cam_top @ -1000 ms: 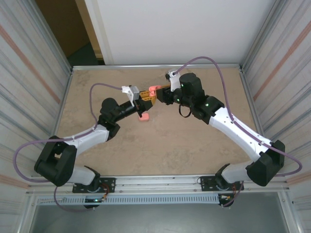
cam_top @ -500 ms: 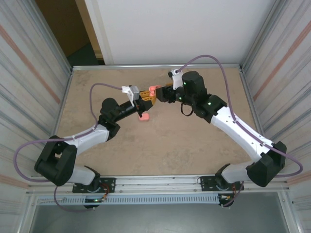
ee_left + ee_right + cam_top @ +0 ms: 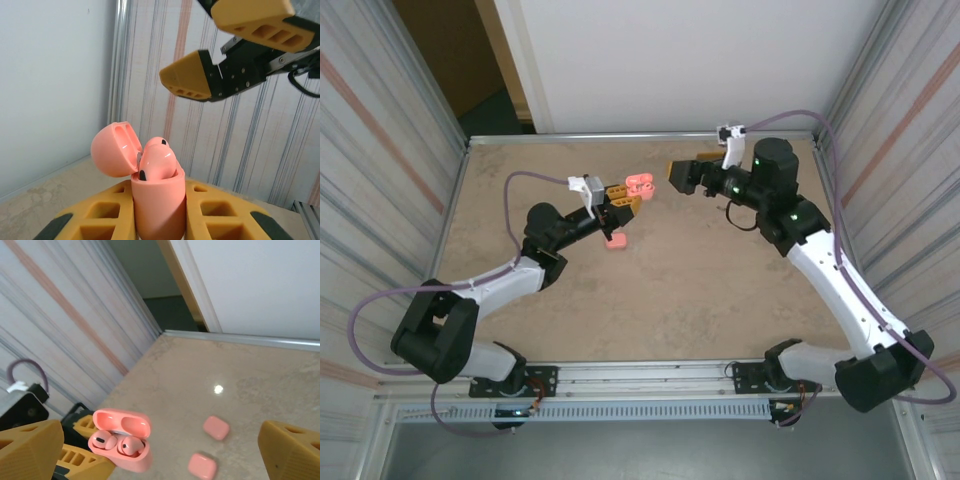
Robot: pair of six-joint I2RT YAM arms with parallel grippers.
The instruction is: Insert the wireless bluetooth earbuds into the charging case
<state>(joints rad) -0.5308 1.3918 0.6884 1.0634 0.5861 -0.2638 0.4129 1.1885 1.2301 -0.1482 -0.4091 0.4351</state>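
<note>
The pink charging case is held off the table with its lid open, and my left gripper is shut on its body. In the left wrist view the case stands between the yellow fingers, with two earbuds seated in it. The right wrist view shows the same case with both earbuds side by side in their wells. My right gripper hangs open and empty, a short way right of the case; its fingers show above the case in the left wrist view.
A closed pink case lies on the table just below my left gripper. The right wrist view shows two closed pink cases lying on the beige tabletop. Corrugated walls and metal rails border the table.
My right arm has pulled back to the right, away from the held case, with its gripper open. The left arm and the case have stayed in place.
</note>
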